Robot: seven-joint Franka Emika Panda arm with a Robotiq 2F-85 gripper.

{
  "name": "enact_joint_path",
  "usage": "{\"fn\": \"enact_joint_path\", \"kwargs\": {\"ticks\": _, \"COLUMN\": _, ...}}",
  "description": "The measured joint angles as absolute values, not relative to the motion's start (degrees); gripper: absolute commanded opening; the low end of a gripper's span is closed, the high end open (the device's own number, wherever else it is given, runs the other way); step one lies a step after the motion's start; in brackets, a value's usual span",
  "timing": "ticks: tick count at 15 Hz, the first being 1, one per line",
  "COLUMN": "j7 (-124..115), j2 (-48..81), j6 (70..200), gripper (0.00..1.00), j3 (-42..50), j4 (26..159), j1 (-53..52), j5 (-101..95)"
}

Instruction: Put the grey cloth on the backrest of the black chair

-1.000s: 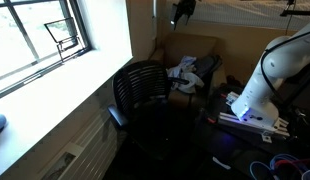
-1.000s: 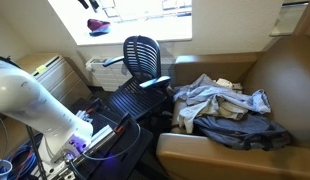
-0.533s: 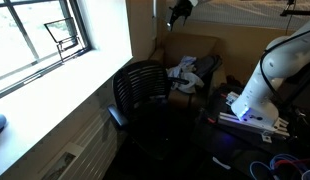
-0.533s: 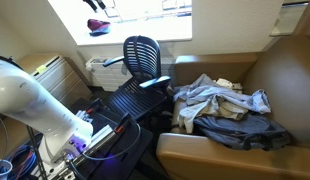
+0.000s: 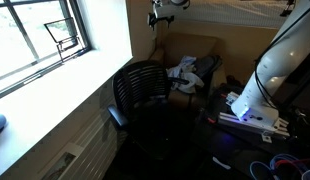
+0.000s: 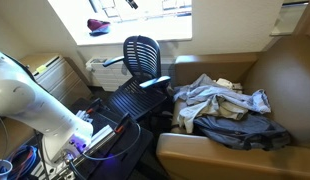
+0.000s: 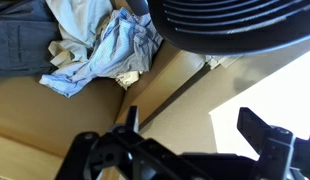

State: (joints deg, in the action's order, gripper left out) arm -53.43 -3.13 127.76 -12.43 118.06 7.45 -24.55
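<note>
The black mesh chair (image 5: 145, 90) stands by the window; it also shows in an exterior view (image 6: 142, 55) and its backrest fills the top of the wrist view (image 7: 245, 25). A pile of clothes lies on the brown couch seat (image 5: 187, 72), with a dark grey cloth (image 6: 245, 128) under and beside light bluish ones (image 6: 210, 95). In the wrist view the dark grey cloth (image 7: 20, 40) lies left of the light pile (image 7: 115, 45). My gripper (image 5: 160, 12) hangs high above the chair and couch, open and empty (image 7: 195, 135). It barely shows at the top of an exterior view (image 6: 125, 4).
The brown couch (image 6: 285, 80) holds the pile. A window sill (image 5: 55, 100) runs beside the chair. The arm's base (image 5: 250, 110) with cables stands on a dark table by the couch. A radiator (image 6: 60, 75) sits under the window.
My gripper has moved sideways at the top of the scene, from above the couch towards the chair. The clothes and chair have not moved.
</note>
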Motion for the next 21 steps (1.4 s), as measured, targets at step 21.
{"fn": "enact_joint_path", "kwargs": {"ticks": 21, "j7": -67.87, "j2": 8.35, "j6": 121.98, "gripper": 1.00, "j3": 11.80, "j4": 123.47, "j1": 9.92, "j5": -36.16}}
